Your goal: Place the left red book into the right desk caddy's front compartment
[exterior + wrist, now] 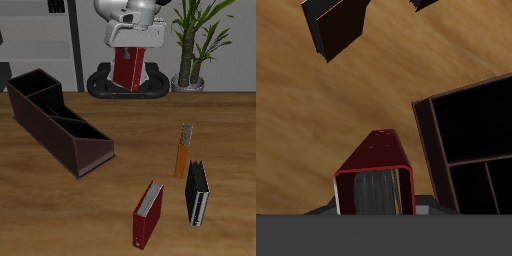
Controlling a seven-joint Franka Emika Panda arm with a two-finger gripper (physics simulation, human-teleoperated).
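Pincer (126, 48) is clamped on the left red book (125, 68), high above the desk (130, 130) near the robot's base. I can't see the fingers themselves; the book hangs under the pincer with nothing below it, so I read it as a firm hold. In the wrist view the red book (378, 172) points straight down from the pincer, page block facing the camera.

The right desk caddy (58, 120) sits below and off to one side of the pincer, not under it. Wrist view shows the caddy's dividers (466, 160) just beside the book's line, with open dark cells.

Further out: orange book (183, 153), black book (197, 192) and the other red book (148, 213) with the wide page block, all well apart from the pincer, out of the path.

Risks:
- Front compartment looks only just wider than the book. Any yaw offset and a corner lands on a divider or wall.
- Which cell I'm over is hard to judge from the wrist view alone; wrong cell is possible.
- Book hangs long below the pincer, so a low traverse clips the tall caddy wall.
- Releasing high lets it tip and jam.
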